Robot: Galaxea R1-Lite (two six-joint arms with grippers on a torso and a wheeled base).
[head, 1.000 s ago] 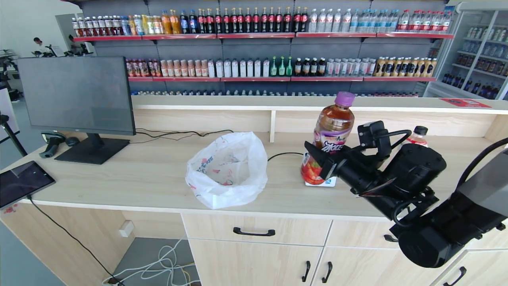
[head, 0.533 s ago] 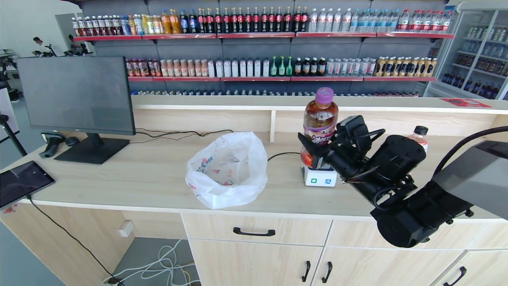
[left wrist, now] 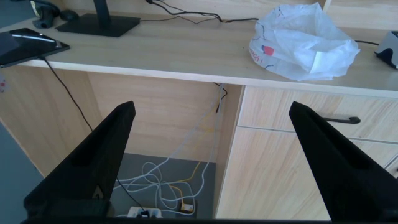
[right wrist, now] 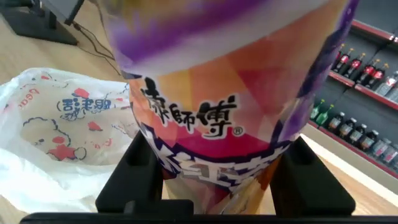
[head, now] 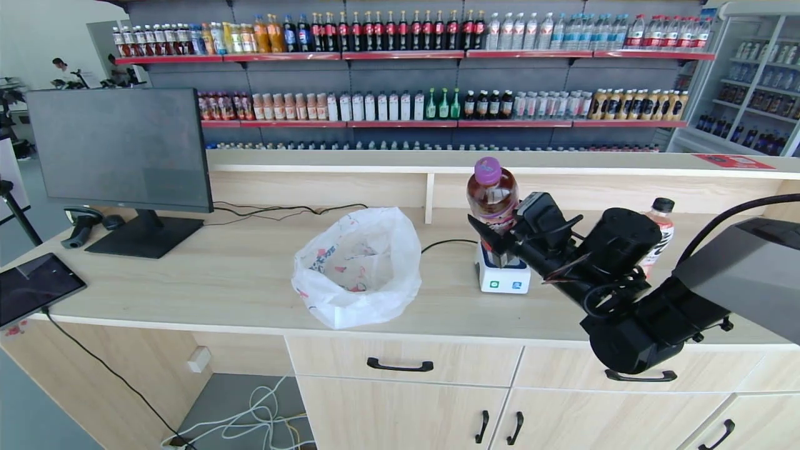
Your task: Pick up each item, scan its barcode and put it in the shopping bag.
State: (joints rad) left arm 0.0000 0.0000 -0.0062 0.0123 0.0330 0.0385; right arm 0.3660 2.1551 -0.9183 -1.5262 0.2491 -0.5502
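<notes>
Bottle point(head: 492, 195) of reddish-brown drink, purple cap up, is sitting clamped in the right gripper point(head: 500, 240). In the right wrist view I am seeing the black fingers point(right wrist: 138, 163) pressing on either side of its lower label. It is hanging roughly upright over the small white scanner box point(head: 504, 278) on the counter point(head: 237, 281). I cannot tell whether its base is touching the box, since the gripper is covering that spot.

The white shopping bag point(head: 358, 269) is standing open just to the left of the scanner box, apart from the bottle, its mouth gaping upward. A second bottle point(head: 660, 226) with a black cap is standing behind the right arm, toward the counter's right end.

My left gripper point(left wrist: 210, 112) is hanging low before the cabinet fronts, its two fingers spread wide apart.

Farther left on the counter a dark monitor point(head: 122, 147) is standing on its foot. A handheld scanner point(head: 80, 226) is resting beside it, and a tablet point(head: 34, 286) is lying at the near corner. Shelves point(head: 400, 56) of drinks are lining the back wall.
</notes>
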